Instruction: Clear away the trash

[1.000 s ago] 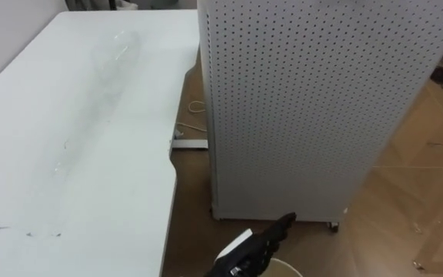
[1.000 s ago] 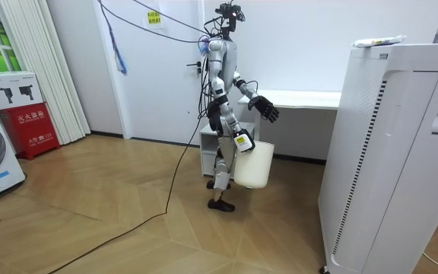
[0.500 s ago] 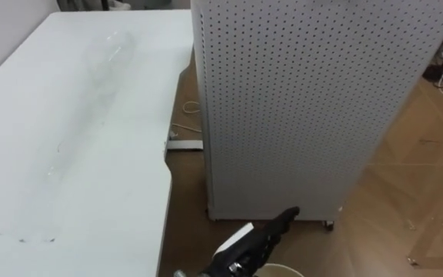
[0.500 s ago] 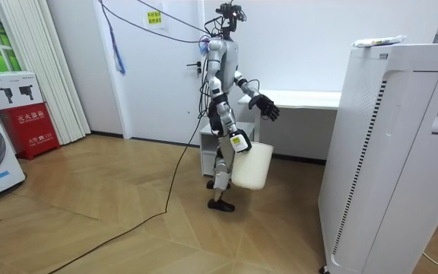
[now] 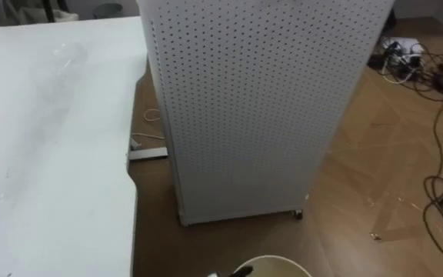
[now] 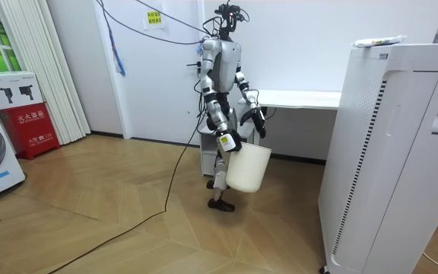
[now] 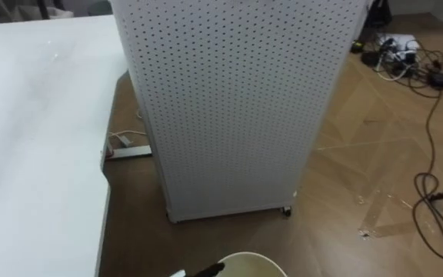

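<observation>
Right hand (image 6: 226, 141): closed on the rim of a white plastic bucket (image 6: 248, 169), which hangs tilted just below it at thigh height. In the eye views the bucket's round rim is cut off by the lower edge.

Left hand (image 6: 258, 122): lowered in front of the waist, just above the bucket and not touching it. It is open and holds nothing.

Ahead of both hands there is wood-plank floor (image 5: 375, 177), then a white perforated sheet-metal cabinet (image 5: 244, 100), boxy and on small castors.

Left of the hands is a smooth white table (image 5: 44, 154). A faint clear shape (image 5: 66, 55) lies at its far end, well apart from either hand. It is possibly plastic garbage, but too faint to identify.

Far right, dark cables (image 5: 437, 77) lie tangled on the floor.
</observation>
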